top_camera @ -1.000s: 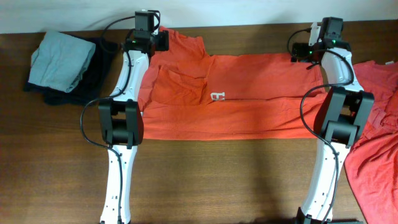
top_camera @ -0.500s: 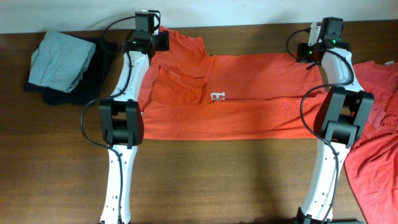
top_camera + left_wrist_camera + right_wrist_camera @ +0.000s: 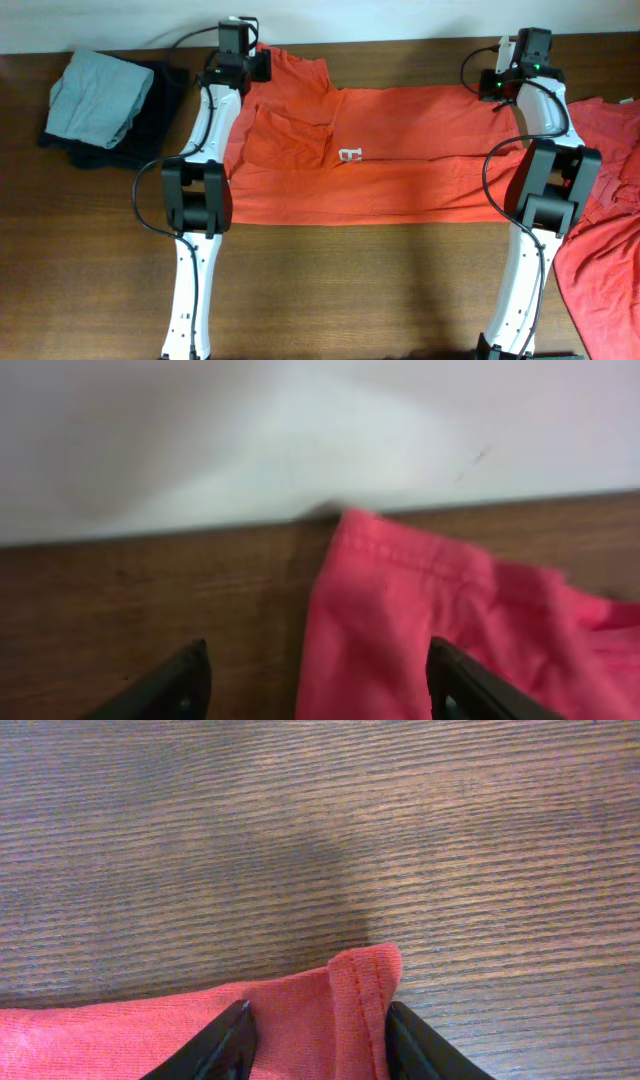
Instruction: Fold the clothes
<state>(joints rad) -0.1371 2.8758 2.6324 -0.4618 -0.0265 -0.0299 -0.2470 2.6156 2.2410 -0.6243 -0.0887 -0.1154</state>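
Two pincers, both at the far edge of the table (image 3: pixel 350 290), one at each far corner of the spread orange-red T-shirt (image 3: pixel 400 150).

Left pincer (image 3: pixel 318 650): jaws wide apart, straddling a hemmed corner of the shirt. The cloth lies nearer one finger, with bare wood beside the other. Nothing is gripped.

Right pincer (image 3: pixel 318 1010): jaws roughly half closed around the other corner, where the hem is rolled up. Both fingers (image 3: pixel 225 1040) touch cloth. Cannot tell whether it is actually pinched.

Overhead only:
- The shirt lies flat and crosswise between the arms, with a small white print (image 3: pixel 348 155) near the middle and one sleeve folded in.
- A second red shirt (image 3: pixel 600 240) is crumpled at the right edge.
- A grey-green folded garment (image 3: pixel 100 95) sits on a dark navy one (image 3: pixel 150 135) at far left.
- The jaw gaps are not readable here.

Left wrist only: the white wall (image 3: pixel 300 430) is directly behind the corner.
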